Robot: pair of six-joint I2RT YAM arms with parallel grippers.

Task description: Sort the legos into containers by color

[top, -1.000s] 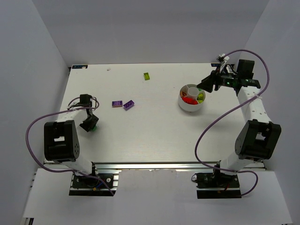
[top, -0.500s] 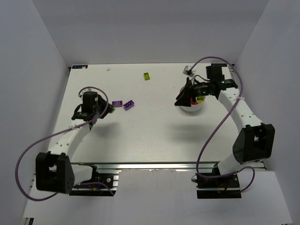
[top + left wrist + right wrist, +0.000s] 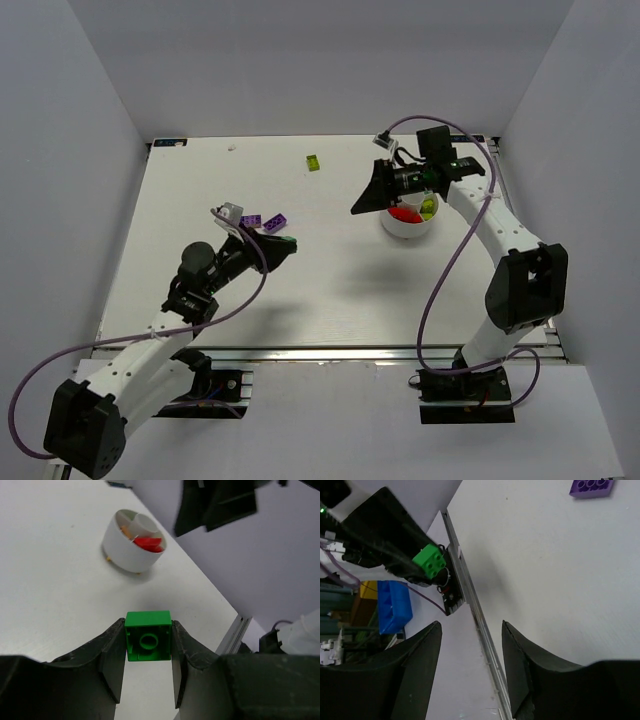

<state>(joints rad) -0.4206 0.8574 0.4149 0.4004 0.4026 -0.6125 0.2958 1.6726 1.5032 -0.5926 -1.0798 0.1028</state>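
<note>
The left gripper [image 3: 281, 245] sits left of centre in the top view, clamped on a green brick [image 3: 148, 635] - its hollow underside faces the wrist camera. The right gripper [image 3: 362, 203] hangs just left of the bowl [image 3: 405, 231] at upper right, its fingers spread with nothing between them. Red bricks [image 3: 404, 212] fill one wedge. Two purple bricks [image 3: 274, 222] lie on the table [image 3: 330, 290] just above the left gripper - a yellow-green brick [image 3: 313, 161] sits near the top edge.
</note>
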